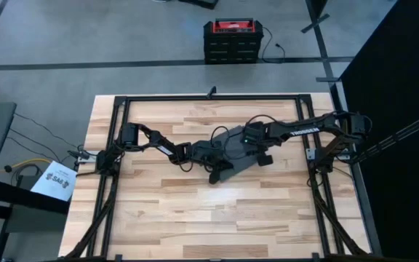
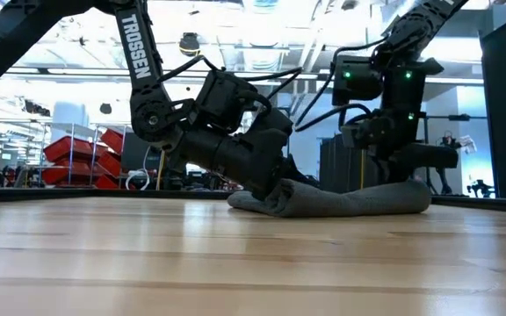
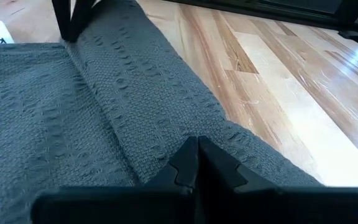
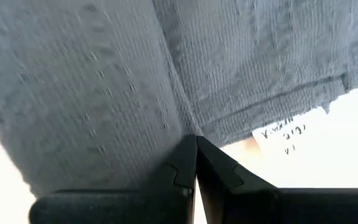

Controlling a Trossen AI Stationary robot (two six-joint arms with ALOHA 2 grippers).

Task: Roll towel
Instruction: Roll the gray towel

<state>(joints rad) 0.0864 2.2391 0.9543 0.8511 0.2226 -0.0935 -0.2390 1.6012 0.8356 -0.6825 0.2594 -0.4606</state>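
Observation:
The dark grey towel [image 1: 237, 149] lies on the wooden table near the middle, with one long edge turned over into a thick ridge [image 3: 148, 93]. Its white tag [image 4: 284, 134] shows at one edge. My left gripper [image 3: 197, 144] is shut on the ridge at the towel's left end [image 2: 266, 197]. My right gripper [image 4: 196, 140] is shut on the cloth toward the towel's right end, near the tag. In the low view the towel [image 2: 350, 199] rests flat along its length, with the right arm [image 2: 389, 132] standing behind it. My left gripper pinches the towel's turned-over edge [image 3: 166, 155] between its two fingers, at the ridge's end. The fingers slant down from the table's left and lie along the ridge. The cloth there bunches a little above the table; the rest lies flat. My right gripper pinches a crease of the towel [image 4: 182, 121] between its two fingers, close to the tagged edge, coming from above. How many layers it has cannot be told. The towel rests on the table around the fingers.
A black metal frame [image 1: 209, 98] runs around the table's edges. A red and black toolbox [image 1: 231, 40] stands on the floor beyond the far edge. Bare wood [image 1: 217, 218] stretches from the towel toward the near edge.

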